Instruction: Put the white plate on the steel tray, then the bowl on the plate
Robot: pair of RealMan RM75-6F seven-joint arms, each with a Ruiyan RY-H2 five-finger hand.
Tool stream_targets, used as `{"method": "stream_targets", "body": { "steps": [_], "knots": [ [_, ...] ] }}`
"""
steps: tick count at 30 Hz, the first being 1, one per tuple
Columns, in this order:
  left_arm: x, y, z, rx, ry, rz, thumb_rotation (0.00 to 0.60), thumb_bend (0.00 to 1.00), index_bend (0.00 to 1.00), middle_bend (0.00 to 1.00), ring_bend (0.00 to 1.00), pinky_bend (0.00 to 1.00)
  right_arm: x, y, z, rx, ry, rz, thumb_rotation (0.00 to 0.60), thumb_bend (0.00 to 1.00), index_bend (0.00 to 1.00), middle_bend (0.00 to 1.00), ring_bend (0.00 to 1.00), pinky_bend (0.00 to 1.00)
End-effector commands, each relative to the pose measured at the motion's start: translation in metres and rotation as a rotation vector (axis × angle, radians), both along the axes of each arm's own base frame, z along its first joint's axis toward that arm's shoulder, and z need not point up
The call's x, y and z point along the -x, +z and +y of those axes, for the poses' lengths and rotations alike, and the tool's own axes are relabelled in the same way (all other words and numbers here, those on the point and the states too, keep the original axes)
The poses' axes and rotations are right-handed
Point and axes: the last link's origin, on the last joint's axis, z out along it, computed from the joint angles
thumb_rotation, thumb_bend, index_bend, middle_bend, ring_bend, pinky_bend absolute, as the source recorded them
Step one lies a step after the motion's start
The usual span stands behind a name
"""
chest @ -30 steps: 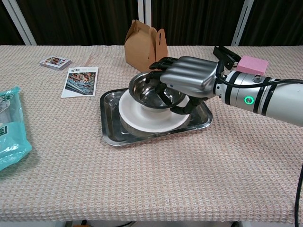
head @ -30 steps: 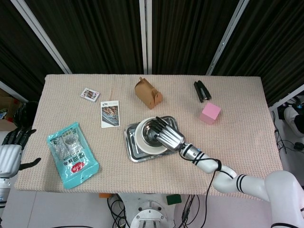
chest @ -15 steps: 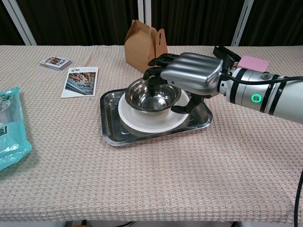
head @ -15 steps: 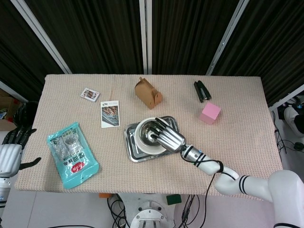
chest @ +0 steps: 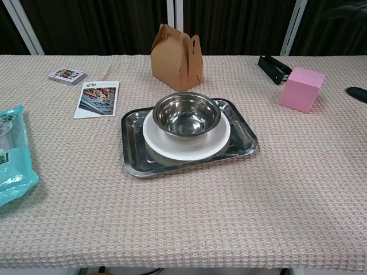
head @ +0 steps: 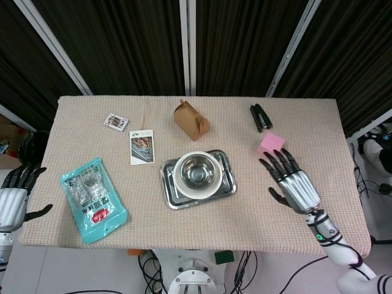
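Now the right hand [head: 293, 182] is hovering with fingers spread and holding nothing near the tabletop's right edge, having let go of the bowl [chest: 186, 114] 1 second ago. The bowl is sitting on the white plate [chest: 219, 137] inside the steel tray [chest: 245, 146], suggesting both placements are done. The left hand [head: 13, 197] is idling, fingers released, off the left edge.

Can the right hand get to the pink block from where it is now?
Probably yes. The right hand is open over the cloth just in front of the pink block, fingers pointing toward it, and nothing lies between them.
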Motion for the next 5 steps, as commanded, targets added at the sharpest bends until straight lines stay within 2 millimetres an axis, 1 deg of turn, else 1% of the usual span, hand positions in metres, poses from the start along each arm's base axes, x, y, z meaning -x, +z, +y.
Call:
{"method": "stream_targets", "body": {
  "steps": [1, 3, 5],
  "knots": [
    [0.000, -0.004, -0.002, 0.001, -0.009, -0.002, 0.509, 0.02, 0.19, 0.13, 0.07, 0.13, 0.080, 0.035, 0.036, 0.079, -0.324, 0.010, 0.600, 0.28, 0.00, 0.00, 0.00, 0.00],
    [0.000, -0.007, -0.003, -0.004, -0.014, 0.001, 0.486, 0.02, 0.19, 0.13, 0.07, 0.13, 0.097, 0.041, 0.044, 0.092, -0.399, 0.010, 0.600, 0.28, 0.00, 0.00, 0.00, 0.00],
    [0.001, -0.009, -0.006, -0.018, -0.023, 0.041, 0.482, 0.02, 0.19, 0.13, 0.07, 0.13, 0.108, 0.045, 0.049, 0.107, -0.436, -0.003, 0.600, 0.28, 0.00, 0.00, 0.00, 0.00]
  ]
}}
